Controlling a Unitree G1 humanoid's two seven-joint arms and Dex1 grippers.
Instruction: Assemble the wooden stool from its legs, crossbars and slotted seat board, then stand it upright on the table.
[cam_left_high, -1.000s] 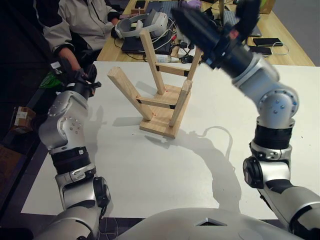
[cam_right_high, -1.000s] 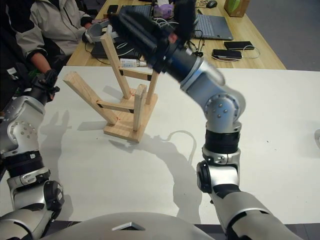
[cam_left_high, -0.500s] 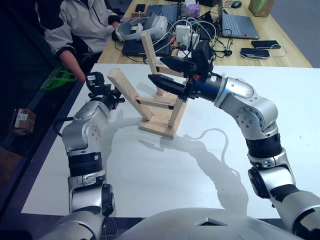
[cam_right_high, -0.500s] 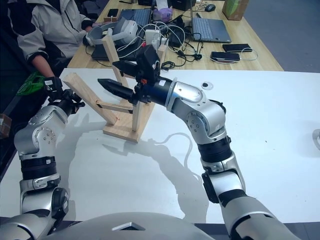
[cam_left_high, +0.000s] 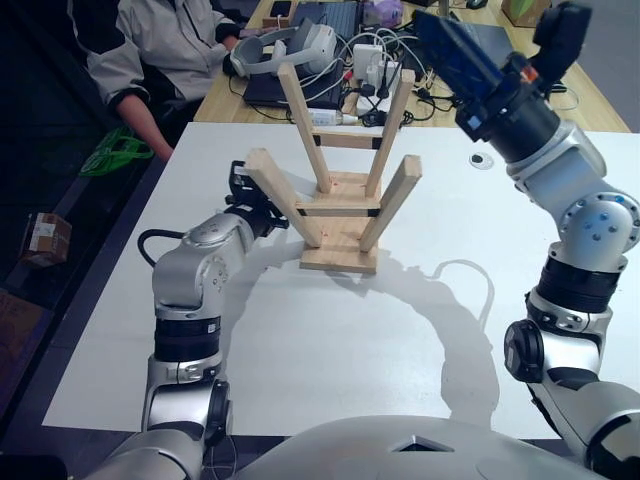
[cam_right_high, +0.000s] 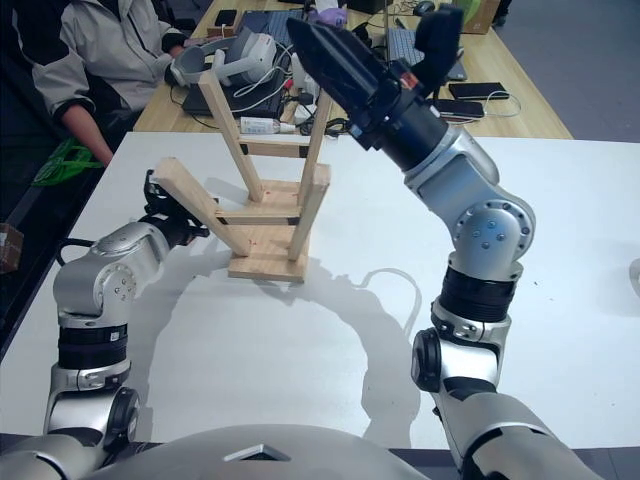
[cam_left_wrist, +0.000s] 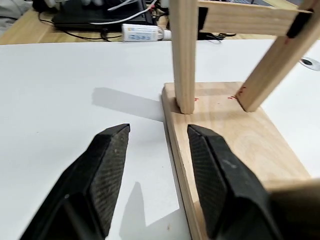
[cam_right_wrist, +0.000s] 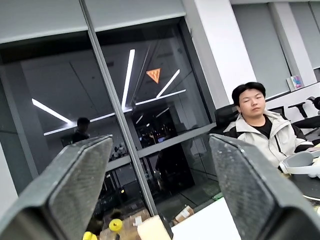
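Pale wooden stool (cam_left_high: 340, 215) sits mid-frame on white counter (cam_left_high: 300, 340), legs up; left hand (cam_left_wrist: 157, 129) part open by its seat edge; right hand (cam_right_wrist: 161, 141) wide, raised upper right.

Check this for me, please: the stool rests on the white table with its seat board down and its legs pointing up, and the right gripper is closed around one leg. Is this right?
Not entirely. The right gripper is open and raised in the air, apart from the stool, holding nothing; the right eye view shows it. The rest is right: seat board down on the white table, legs pointing up.
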